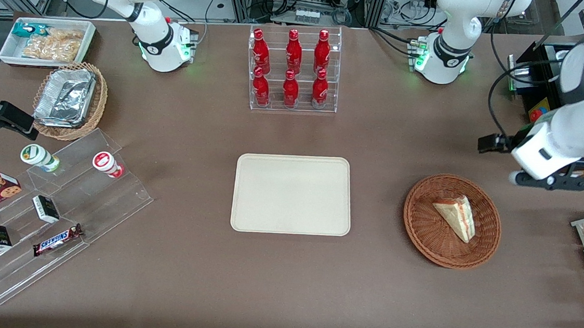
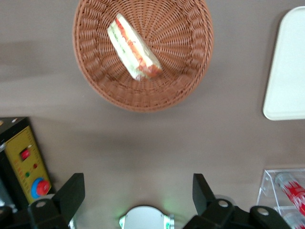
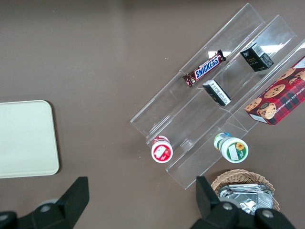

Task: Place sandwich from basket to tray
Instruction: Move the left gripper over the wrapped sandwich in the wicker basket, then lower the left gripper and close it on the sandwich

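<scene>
One sandwich (image 1: 455, 216) lies in the basket (image 1: 422, 231). My gripper (image 2: 138, 191) hovers above the table with fingers apart; I should descend and clamp across the wedge's flat bread faces.

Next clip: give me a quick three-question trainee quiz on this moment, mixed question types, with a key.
1. True or false: the sandwich already lies on the tray.
2. The left gripper is: A) shut on the sandwich, B) open, above bare table, farther from the front camera than the basket, C) inside the basket.
3. Fill in: the rack farther from the front camera than the tray holds ___ red bottles.

Key: 1 false, it lies in the basket; 2 B; 3 six.
</scene>
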